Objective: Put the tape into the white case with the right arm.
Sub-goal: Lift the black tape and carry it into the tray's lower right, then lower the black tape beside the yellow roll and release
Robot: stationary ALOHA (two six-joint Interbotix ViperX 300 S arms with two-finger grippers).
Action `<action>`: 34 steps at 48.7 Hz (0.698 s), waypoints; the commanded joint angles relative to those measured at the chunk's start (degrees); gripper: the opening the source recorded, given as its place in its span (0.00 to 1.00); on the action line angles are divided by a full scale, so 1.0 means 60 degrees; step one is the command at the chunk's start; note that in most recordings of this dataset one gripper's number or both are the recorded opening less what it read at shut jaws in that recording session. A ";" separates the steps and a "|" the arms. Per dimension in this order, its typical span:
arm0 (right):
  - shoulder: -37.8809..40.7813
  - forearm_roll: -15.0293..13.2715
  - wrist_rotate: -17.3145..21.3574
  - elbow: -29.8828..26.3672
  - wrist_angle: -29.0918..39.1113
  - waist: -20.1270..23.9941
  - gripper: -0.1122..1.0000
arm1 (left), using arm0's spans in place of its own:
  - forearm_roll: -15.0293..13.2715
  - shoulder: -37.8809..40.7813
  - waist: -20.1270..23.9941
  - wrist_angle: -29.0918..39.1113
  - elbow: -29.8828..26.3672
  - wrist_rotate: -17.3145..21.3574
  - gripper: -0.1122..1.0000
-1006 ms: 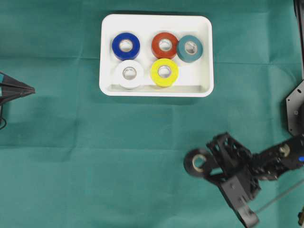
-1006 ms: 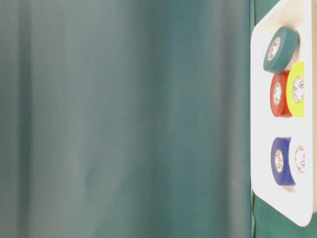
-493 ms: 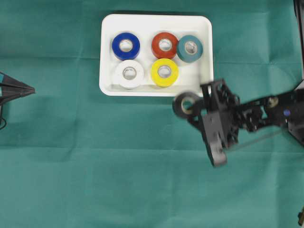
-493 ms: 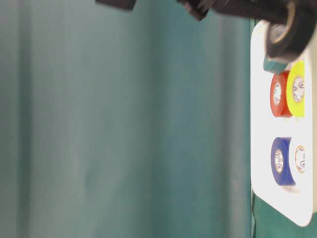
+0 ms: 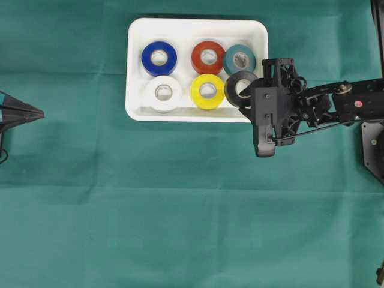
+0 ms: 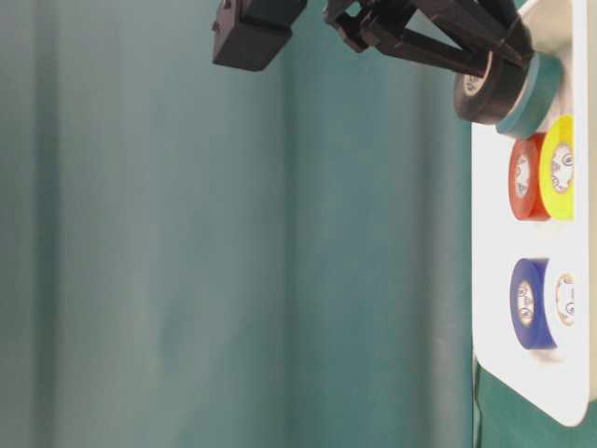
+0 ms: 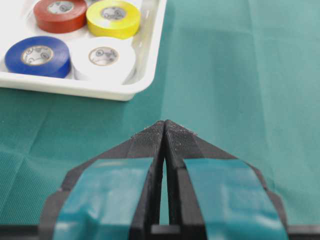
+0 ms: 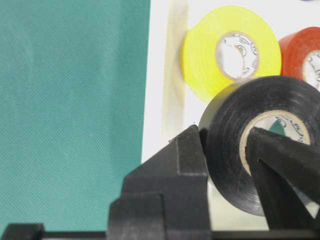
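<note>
The white case (image 5: 195, 25) lies at the top middle of the green cloth and holds blue (image 5: 159, 58), red (image 5: 208, 57), teal (image 5: 240, 60), white (image 5: 162, 93) and yellow (image 5: 207, 91) rolls. My right gripper (image 5: 247, 90) is shut on a black tape (image 5: 233, 91), one finger outside the roll and one through its core (image 8: 280, 155). The black tape (image 8: 227, 145) hangs over the case's front right corner, right of the yellow roll (image 8: 205, 55) and in front of the teal roll (image 6: 539, 93). Whether it touches the case floor is unclear. My left gripper (image 7: 164, 126) is shut and empty at the far left (image 5: 27, 113).
The right arm (image 5: 336, 105) reaches in from the right edge, its wrist camera block (image 5: 265, 123) hanging over the cloth just below the case's right corner. The case rim (image 7: 110, 91) lies further back and to the right of the left gripper. Green cloth (image 5: 180, 210) covers the table.
The right arm has carried the black tape from the lower right of the cloth up and left to the case's front right corner. The left arm has stayed still.
</note>
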 commanded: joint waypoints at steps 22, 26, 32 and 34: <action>-0.0190 -0.0015 0.0059 0.0029 -0.0044 -0.0220 0.33 | -0.0015 0.0073 0.0029 -0.0088 -0.0103 0.0000 0.11; -0.0205 -0.0015 0.0059 0.0073 -0.0103 -0.0220 0.54 | -0.0015 0.0073 0.0029 -0.0088 -0.0103 0.0000 0.11; -0.0190 -0.0015 0.0059 0.0088 -0.0103 -0.0220 0.67 | -0.0015 0.0073 0.0029 -0.0088 -0.0103 0.0000 0.11; -0.0190 -0.0015 0.0059 0.0088 -0.0088 -0.0220 0.65 | -0.0015 0.0073 0.0029 -0.0088 -0.0103 0.0000 0.11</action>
